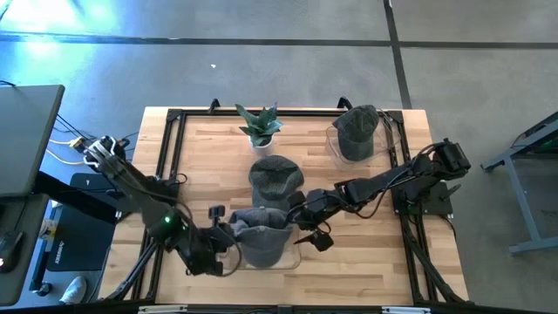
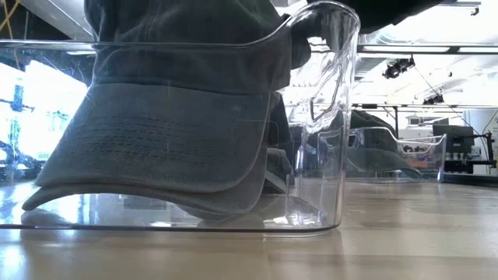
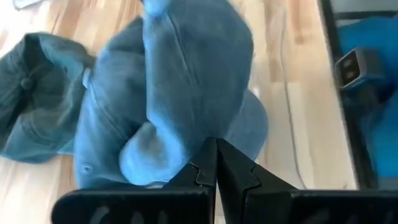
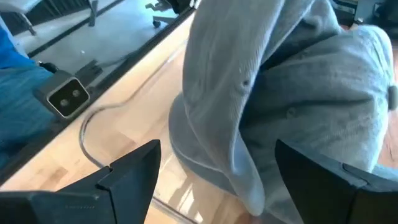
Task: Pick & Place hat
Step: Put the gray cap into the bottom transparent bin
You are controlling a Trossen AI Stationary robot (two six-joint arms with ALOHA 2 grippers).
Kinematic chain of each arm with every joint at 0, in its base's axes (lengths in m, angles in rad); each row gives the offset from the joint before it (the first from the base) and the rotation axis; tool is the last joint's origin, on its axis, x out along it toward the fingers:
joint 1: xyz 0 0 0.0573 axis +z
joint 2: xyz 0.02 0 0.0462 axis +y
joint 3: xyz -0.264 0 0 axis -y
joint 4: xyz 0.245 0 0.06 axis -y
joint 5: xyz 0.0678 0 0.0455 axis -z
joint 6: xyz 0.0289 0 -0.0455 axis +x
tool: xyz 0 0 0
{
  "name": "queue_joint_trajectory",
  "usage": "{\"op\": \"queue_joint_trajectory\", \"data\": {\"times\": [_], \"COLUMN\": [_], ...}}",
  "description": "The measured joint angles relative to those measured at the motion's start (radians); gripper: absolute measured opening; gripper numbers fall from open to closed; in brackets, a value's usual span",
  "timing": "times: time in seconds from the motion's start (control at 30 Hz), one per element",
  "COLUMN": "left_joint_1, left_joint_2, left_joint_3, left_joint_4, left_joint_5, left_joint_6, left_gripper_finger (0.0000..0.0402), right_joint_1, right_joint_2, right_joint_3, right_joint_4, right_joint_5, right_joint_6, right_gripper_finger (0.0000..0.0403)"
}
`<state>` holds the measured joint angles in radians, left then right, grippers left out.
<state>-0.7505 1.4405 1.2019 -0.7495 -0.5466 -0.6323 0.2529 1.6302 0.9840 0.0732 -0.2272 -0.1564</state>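
Note:
A grey cap (image 1: 261, 228) sits in a clear plastic bin (image 1: 288, 257) near the table's near edge. In the low view the cap (image 2: 171, 132) rests brim-down on the bin's floor behind its clear wall (image 2: 334, 93). My left gripper (image 1: 222, 235) is at the cap's left side, and its fingers (image 3: 216, 155) are shut, with their tips at the cap's crown (image 3: 180, 81). My right gripper (image 1: 296, 222) is at the cap's right side and is open (image 4: 224, 180). A fold of the cap (image 4: 298, 106) stands between its spread fingers. My left gripper has its shut fingertips (image 3: 208, 163) up against the cap's crown near a bulge of cloth (image 3: 149, 149), coming from the table's left. I cannot tell whether any cloth is caught between them or whether they touch it.
A second grey cap (image 1: 276, 174) lies on the bare wood in the middle of the table, just beyond the bin. Another clear bin holding a cap (image 1: 357, 131) stands at the far right, and a small potted plant (image 1: 260, 125) at the far middle. A black frame (image 1: 170, 148) rims the table.

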Motion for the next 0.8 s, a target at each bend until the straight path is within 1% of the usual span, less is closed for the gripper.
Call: {"op": "queue_joint_trajectory", "data": {"times": [0.07,0.2,0.3,0.4,0.53,0.6,0.67,0.73,0.8], "left_joint_1": [0.002,0.005,0.004,0.004,0.002,0.002,0.004,0.005,0.004], "left_joint_2": [0.044,0.111,0.146,0.152,0.141,0.129,0.13,0.131,0.131], "left_joint_3": [-0.005,-0.006,-0.007,-0.005,0.014,0.043,0.078,0.103,0.123], "left_joint_4": [-0.006,-0.004,-0.021,-0.017,-0.034,-0.05,-0.064,-0.074,-0.055], "left_joint_5": [-0.02,-0.067,-0.067,-0.075,-0.135,-0.183,-0.221,-0.231,-0.229], "left_joint_6": [-0.026,-0.063,-0.097,-0.122,-0.132,-0.132,-0.129,-0.103,-0.081], "left_gripper_finger": [0.0,0.0,0.0,0.0,0.0,0.0,0.0,0.0,0.0], "right_joint_1": [0.001,0.001,-0.001,0.003,0.019,0.029,0.043,0.061,0.081], "right_joint_2": [0.0,0.0,-0.006,-0.037,-0.094,-0.113,-0.116,-0.102,-0.085], "right_joint_3": [0.0,0.0,0.0,0.0,0.0,0.0,0.001,0.001,0.001], "right_joint_4": [-0.001,-0.001,-0.009,-0.044,-0.056,-0.057,-0.058,-0.058,-0.05], "right_joint_5": [0.03,0.135,0.192,0.228,0.303,0.29,0.24,0.183,0.161], "right_joint_6": [0.0,0.019,0.043,0.052,0.104,0.103,0.084,0.066,0.047], "right_gripper_finger": [0.0311,0.0311,0.0311,0.0311,0.0311,0.0311,0.0311,0.0311,0.0311]}}
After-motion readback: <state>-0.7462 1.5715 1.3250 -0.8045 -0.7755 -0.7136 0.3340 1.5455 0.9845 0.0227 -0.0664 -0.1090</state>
